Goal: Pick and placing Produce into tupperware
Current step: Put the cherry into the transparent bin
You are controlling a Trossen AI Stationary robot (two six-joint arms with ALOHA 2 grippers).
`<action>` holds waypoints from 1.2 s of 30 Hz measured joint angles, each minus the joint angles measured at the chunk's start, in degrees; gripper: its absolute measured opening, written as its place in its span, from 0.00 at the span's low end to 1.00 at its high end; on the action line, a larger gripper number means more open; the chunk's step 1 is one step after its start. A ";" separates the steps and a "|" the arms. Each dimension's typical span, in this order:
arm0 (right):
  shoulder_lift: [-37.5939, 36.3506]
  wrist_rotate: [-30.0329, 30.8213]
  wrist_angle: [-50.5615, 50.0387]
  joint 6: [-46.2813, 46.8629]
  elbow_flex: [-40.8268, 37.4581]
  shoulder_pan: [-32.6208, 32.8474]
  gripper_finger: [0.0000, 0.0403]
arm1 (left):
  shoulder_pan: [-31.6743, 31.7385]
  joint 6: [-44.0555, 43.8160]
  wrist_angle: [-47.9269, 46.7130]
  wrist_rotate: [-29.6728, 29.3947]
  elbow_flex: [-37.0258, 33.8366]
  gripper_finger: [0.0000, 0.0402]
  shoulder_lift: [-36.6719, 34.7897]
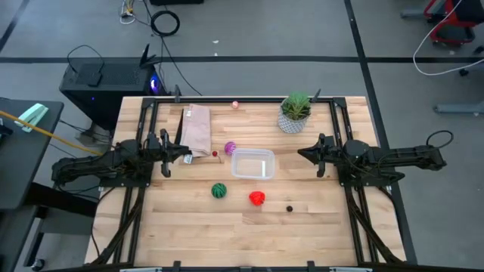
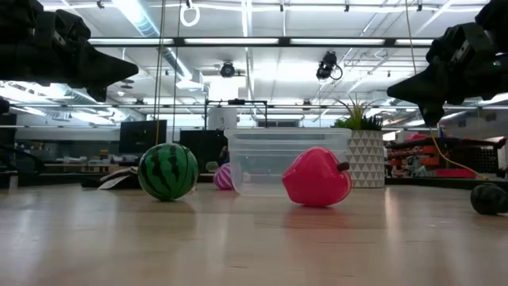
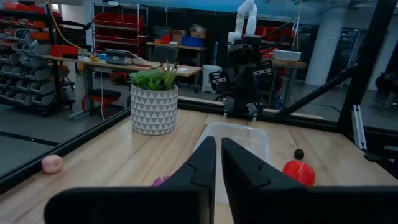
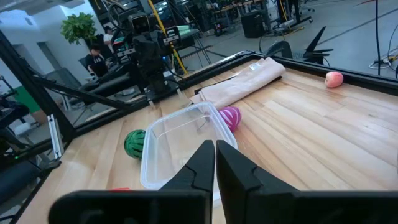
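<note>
Tupperware (image 1: 252, 164) sits near the middle of the wooden table (image 1: 302, 227), clear and with nothing in it, flanked by the two arms. Taking the tub as the clock centre in the high view, the left gripper (image 1: 187, 157) hangs at 9 o'clock and the right gripper (image 1: 302, 153) at 3 o'clock, each raised off the wood and with its fingers pressed together on nothing. Open wood runs around the tub on most sides.

Produce lies scattered close by: the purple-pink ball (image 1: 230, 148) at 10 o'clock just beside the rim, a tiny red bit (image 1: 215, 154) farther out at 9 o'clock, the green striped ball (image 1: 218, 190) at 7 o'clock, the red lumpy piece (image 1: 257, 198) at 6 o'clock, and a small dark bit (image 1: 289, 208) at 5 o'clock. A pink piece (image 1: 235, 105) rests by the far edge at 12 o'clock (well apart from the rest).

A folded pinkish cloth (image 1: 197, 128) lies flat at 10 o'clock near the left gripper, and a potted plant (image 1: 294, 113) stands at 1 o'clock. Black frame rails (image 1: 345, 128) border the table; beyond is grey floor, a dark computer case (image 1: 106, 79) and cables.
</note>
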 joint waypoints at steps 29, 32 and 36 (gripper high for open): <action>-0.01 0.00 0.00 0.00 0.00 0.00 0.06 | 0.02 0.00 0.00 0.00 0.00 0.06 0.02; -0.01 0.00 -0.02 0.02 0.00 0.00 0.06 | 0.01 0.00 -0.01 -0.01 0.00 0.07 0.02; -0.01 0.00 -0.02 0.02 0.00 0.00 0.06 | 0.02 0.00 -0.01 -0.01 -0.02 0.09 0.02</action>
